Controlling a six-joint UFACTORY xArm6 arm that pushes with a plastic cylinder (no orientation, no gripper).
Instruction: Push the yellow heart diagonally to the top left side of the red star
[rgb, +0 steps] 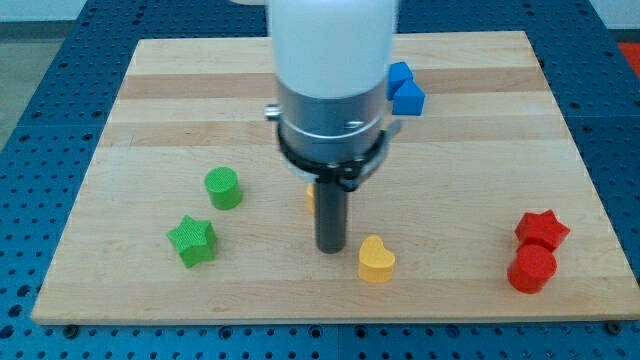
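The yellow heart (376, 260) lies near the view's bottom, a little right of centre. The red star (541, 229) lies far to its right, near the board's right edge, touching a red cylinder (531, 269) just below it. My tip (330, 247) is the lower end of the dark rod. It stands just left of the yellow heart, slightly above it, with a small gap between them. The arm's white and grey body hides the board's middle top.
A green cylinder (223, 187) and a green star (192, 241) lie at the left. Two blue blocks (404, 90) sit at the top, right of the arm. A small yellow or orange block (311, 196) shows partly behind the rod. The wooden board (150, 100) rests on a blue perforated table.
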